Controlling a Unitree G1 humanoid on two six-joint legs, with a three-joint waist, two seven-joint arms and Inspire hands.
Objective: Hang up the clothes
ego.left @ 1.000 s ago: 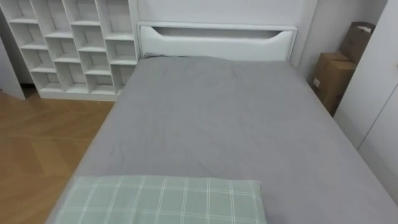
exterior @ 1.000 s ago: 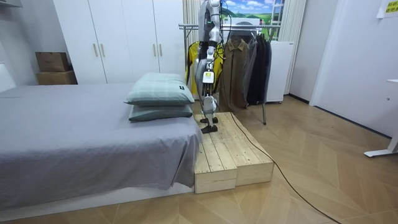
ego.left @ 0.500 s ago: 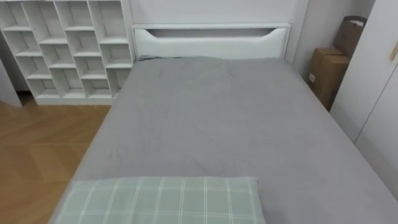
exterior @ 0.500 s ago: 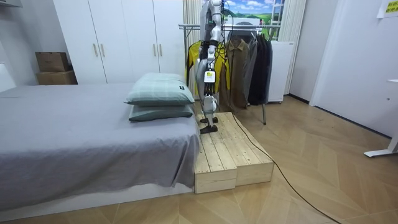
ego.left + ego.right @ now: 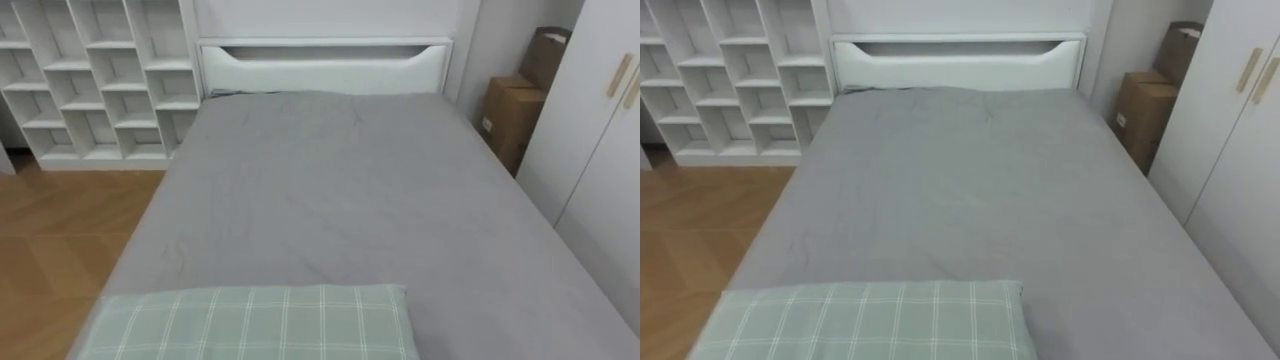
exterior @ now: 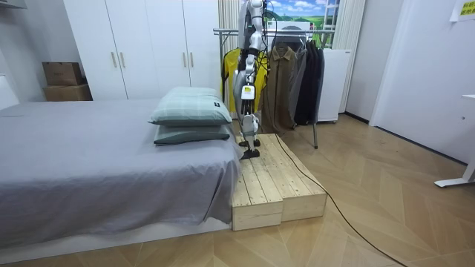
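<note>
Yellow, olive and dark clothes: hanging on metal rack, 3 o'clock from robot in room view. Left hand: at hip, grip cannot tell. Grey bed and green checked pillow at 6 o'clock: shifted left versus 1 s ago, by the camera's own turn.

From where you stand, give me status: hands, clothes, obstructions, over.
Left hand low at side. Clothes hanging on rack behind me. Standing on wooden platform. Grey bed and checked pillow directly ahead.
</note>
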